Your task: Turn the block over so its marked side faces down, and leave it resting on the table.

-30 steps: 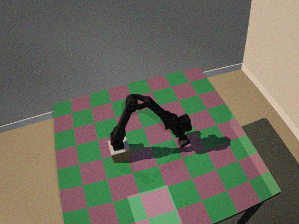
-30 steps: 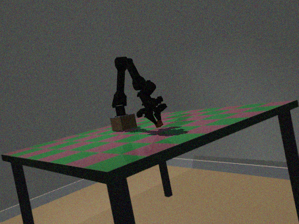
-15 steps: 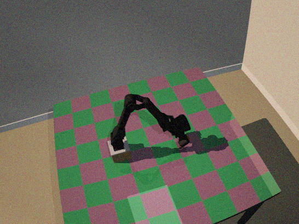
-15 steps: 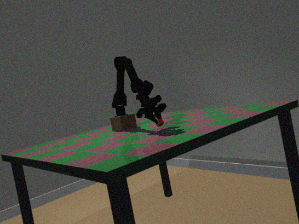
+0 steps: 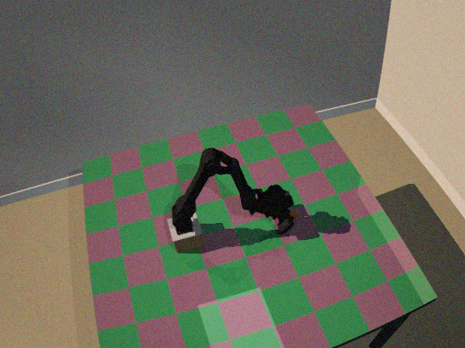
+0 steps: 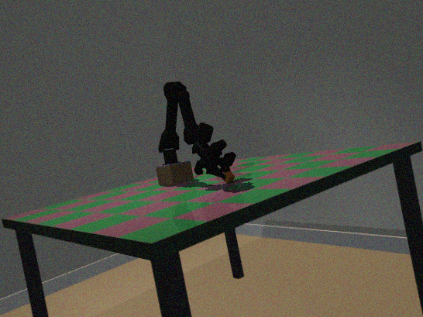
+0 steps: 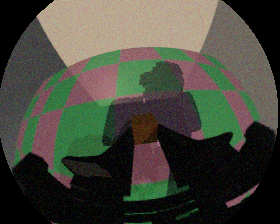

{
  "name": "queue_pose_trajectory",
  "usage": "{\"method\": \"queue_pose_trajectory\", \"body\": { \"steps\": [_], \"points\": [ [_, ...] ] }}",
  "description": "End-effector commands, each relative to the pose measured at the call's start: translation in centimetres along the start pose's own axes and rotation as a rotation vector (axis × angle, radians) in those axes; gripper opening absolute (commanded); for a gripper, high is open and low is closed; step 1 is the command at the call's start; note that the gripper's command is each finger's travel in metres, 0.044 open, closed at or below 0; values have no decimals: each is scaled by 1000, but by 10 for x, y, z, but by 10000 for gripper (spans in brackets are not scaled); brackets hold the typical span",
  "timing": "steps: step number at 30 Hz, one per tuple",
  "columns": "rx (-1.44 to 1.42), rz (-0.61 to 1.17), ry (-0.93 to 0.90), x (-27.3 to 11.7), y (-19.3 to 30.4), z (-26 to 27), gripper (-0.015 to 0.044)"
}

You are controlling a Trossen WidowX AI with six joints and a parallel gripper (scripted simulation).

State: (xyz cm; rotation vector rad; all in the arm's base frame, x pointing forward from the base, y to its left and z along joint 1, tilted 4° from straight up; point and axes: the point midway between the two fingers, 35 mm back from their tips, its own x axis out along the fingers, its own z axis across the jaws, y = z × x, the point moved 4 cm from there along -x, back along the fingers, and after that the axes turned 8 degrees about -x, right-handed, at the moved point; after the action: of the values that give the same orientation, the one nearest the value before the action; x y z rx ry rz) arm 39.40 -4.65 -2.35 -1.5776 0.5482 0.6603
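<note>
The small orange block (image 5: pixel 294 214) (image 6: pixel 229 177) (image 7: pixel 145 125) is between the fingertips of my gripper (image 5: pixel 288 222) (image 6: pixel 227 174) (image 7: pixel 144 127), which is shut on it. The fingers slant forward and down, and the block sits at their tips, low over the checkered table (image 5: pixel 192 290) (image 6: pixel 128 227) (image 7: pixel 85 125). Whether the block touches the table is not clear. In the wrist view a dark orange-brown face shows between the black fingers. No mark can be made out on the faces in view; the fingers hide others.
The arm's base stands on a box (image 5: pixel 189 244) (image 6: pixel 174 174), brown at the sides, at the left in the top and exterior views. The arm arches from there to the gripper. Dark shadows of the arm and gripper fall on the table around the block. A grey wall stands behind the table.
</note>
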Motion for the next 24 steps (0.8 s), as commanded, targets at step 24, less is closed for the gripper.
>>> {"method": "queue_pose_trajectory", "body": {
  "steps": [24],
  "points": [
    [3, -254, 27, -7, 27, 7, 0]
  ]
}}
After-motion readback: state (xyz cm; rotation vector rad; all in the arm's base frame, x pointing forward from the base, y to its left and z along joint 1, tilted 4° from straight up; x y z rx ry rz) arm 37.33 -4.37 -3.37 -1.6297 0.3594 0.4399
